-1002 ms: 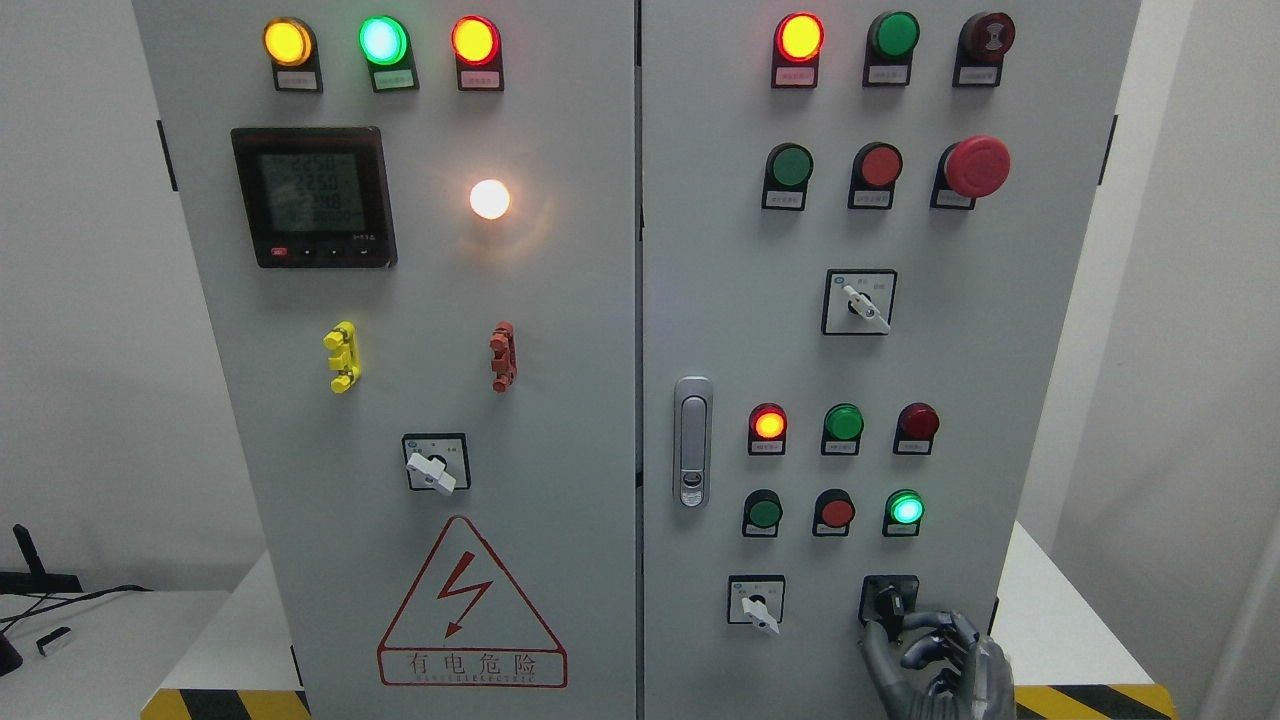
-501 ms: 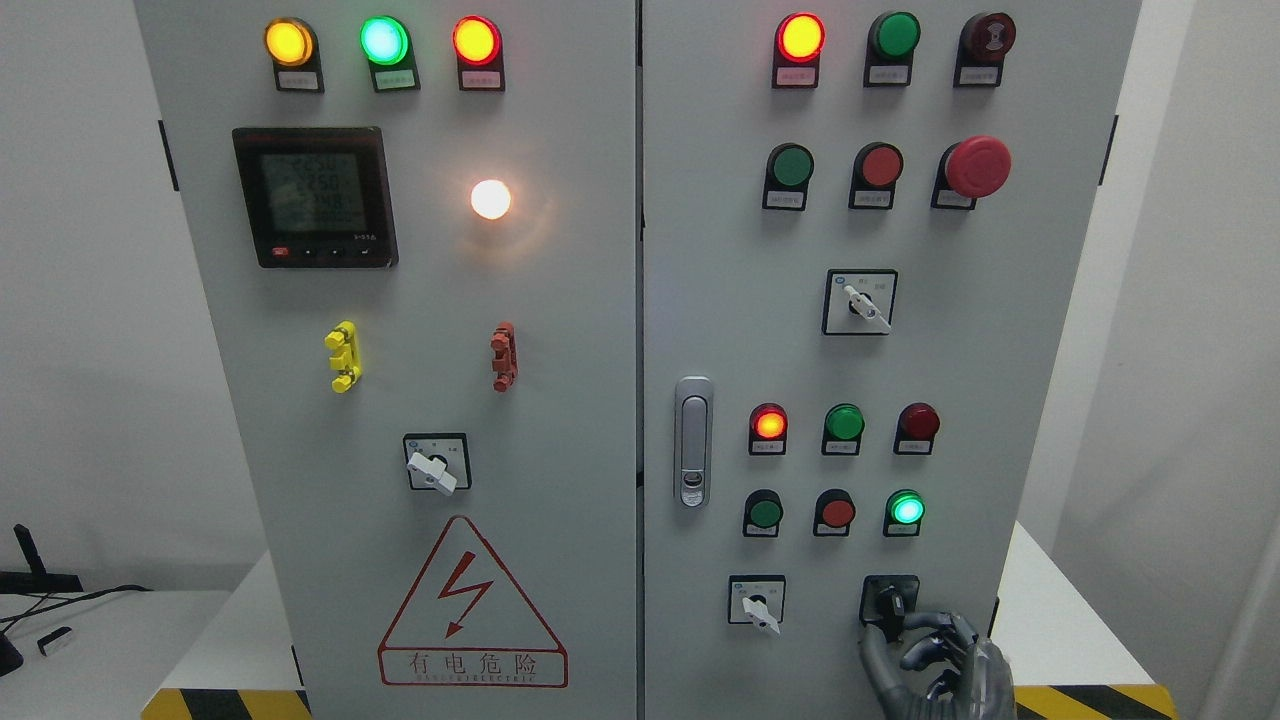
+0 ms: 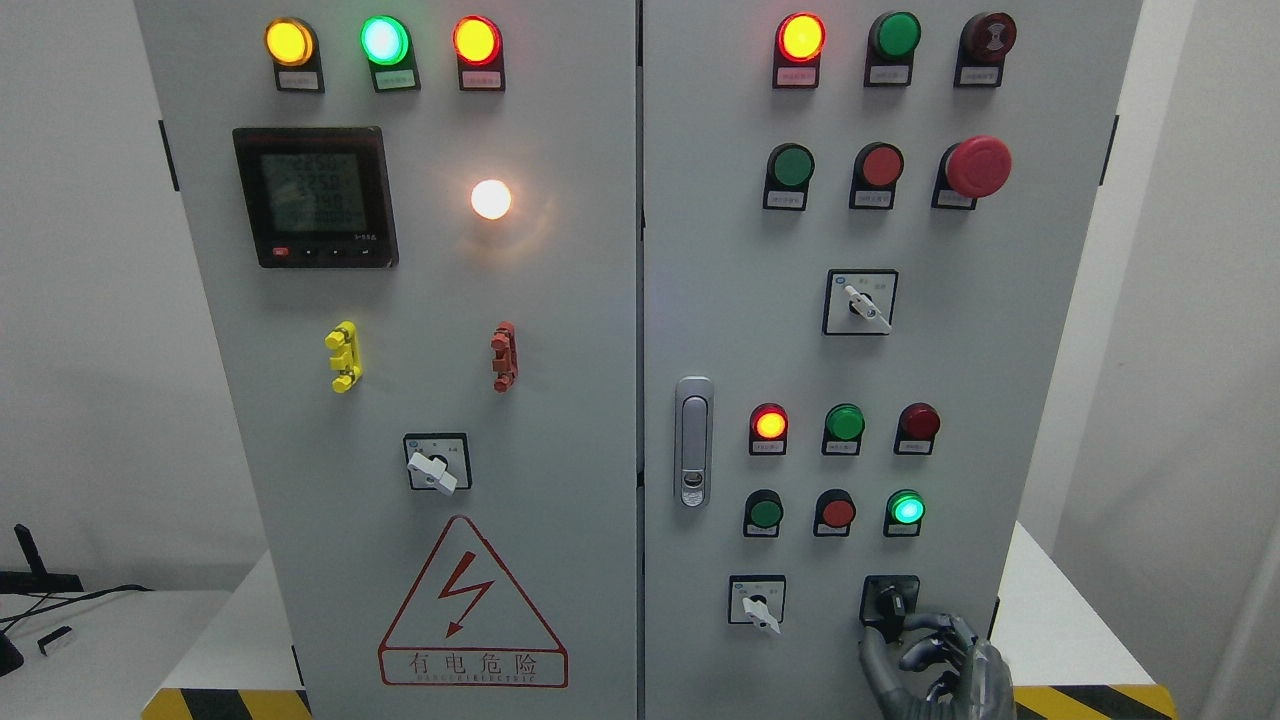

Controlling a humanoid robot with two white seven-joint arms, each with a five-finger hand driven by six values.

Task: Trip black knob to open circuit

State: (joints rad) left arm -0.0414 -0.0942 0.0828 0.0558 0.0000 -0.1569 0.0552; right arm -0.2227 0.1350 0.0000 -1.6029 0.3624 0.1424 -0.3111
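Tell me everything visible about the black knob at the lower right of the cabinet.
The black knob sits on a square black plate at the bottom right of the right-hand door, below the lit green lamp and to the right of a white-handled selector switch. It looks like dark plastic with a short handle, pointing roughly upward with a slight tilt. The right hand, dark grey, comes up from the bottom edge; its fingers curl at the knob's lower right. Whether they grip it cannot be told.
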